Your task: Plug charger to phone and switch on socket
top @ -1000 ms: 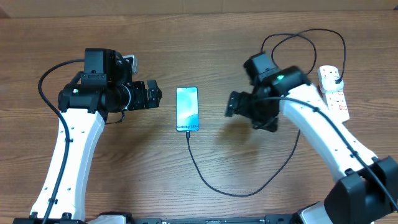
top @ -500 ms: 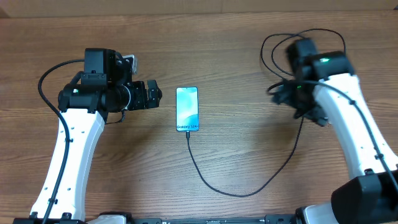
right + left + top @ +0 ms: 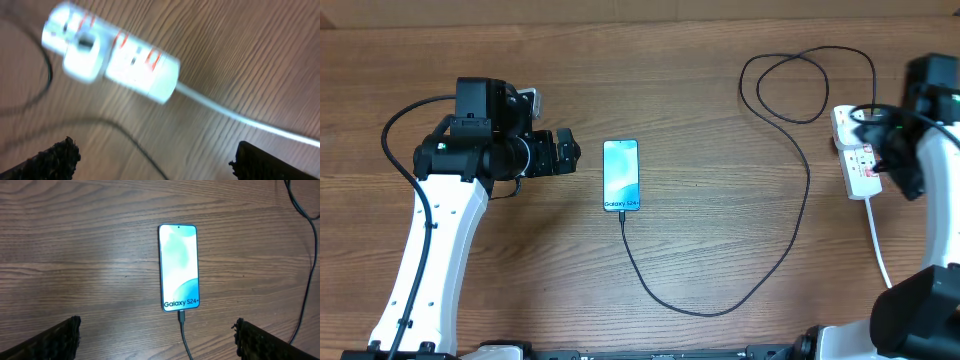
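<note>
The phone [image 3: 621, 175] lies flat mid-table with its blue screen lit; it also shows in the left wrist view [image 3: 179, 267]. The charger cable [image 3: 790, 240] has its connector tip [image 3: 182, 316] in the phone's near short edge. It loops right and back to the socket [image 3: 857, 155], a white power strip with red markings at the right edge. The strip is blurred in the right wrist view [image 3: 112, 55]. My left gripper [image 3: 565, 155] is open and empty just left of the phone. My right gripper [image 3: 898, 160] is open and empty, hovering beside the strip.
The strip's thick white cord [image 3: 876, 235] runs toward the front right edge and crosses the right wrist view [image 3: 240, 117]. The cable makes a loose loop [image 3: 800, 85] at the back of the wooden table [image 3: 720, 180].
My right arm has swung from the middle of the table, right of the phone, out to the right over the power strip. The left arm, phone and cable have not moved.
</note>
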Controlling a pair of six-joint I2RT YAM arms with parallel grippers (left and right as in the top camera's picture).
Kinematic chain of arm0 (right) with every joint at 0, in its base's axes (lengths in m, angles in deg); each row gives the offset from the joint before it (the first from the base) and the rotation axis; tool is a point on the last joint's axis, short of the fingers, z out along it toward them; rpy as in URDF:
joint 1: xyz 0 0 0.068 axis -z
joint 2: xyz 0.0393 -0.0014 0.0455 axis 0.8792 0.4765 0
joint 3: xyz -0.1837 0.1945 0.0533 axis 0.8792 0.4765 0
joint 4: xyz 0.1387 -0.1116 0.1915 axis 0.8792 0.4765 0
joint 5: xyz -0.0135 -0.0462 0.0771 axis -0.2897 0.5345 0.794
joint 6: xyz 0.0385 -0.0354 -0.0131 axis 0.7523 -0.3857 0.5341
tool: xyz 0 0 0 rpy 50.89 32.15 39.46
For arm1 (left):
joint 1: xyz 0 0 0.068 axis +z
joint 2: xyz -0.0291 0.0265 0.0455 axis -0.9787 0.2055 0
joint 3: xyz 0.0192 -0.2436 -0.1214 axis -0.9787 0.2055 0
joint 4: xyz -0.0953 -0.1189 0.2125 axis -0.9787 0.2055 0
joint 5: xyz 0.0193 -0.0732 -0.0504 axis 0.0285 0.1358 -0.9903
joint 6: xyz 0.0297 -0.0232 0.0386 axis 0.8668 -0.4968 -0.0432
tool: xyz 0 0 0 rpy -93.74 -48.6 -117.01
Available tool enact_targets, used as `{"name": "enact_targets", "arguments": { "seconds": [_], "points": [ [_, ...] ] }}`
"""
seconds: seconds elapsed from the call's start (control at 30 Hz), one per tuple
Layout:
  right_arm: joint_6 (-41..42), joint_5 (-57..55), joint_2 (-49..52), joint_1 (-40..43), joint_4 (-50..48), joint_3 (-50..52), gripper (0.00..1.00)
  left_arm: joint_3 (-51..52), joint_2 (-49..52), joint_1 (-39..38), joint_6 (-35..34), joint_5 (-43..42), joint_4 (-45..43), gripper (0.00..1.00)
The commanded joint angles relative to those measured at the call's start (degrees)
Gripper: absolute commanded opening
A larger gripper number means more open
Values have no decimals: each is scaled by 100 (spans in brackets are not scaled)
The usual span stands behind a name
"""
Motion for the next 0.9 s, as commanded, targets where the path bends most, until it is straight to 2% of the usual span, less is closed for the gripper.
{"name": "enact_targets", "arguments": {
  "seconds": [0.0, 0.17, 0.4, 0.87],
  "points": [
    [26, 11, 103, 431, -195, -103, 100, -2, -39, 15, -17, 42, -13, 100],
    [24, 26, 531, 695, -522, -103, 100, -2, -39, 15, -17, 42, -13, 100],
    [4, 26, 1320, 702, -1104, -103, 100, -2, -39, 15, -17, 42, -13, 100],
    [0, 35, 2273, 702, -1742, -103, 100, -2, -39, 15, -17, 42, -13, 100]
  ]
}}
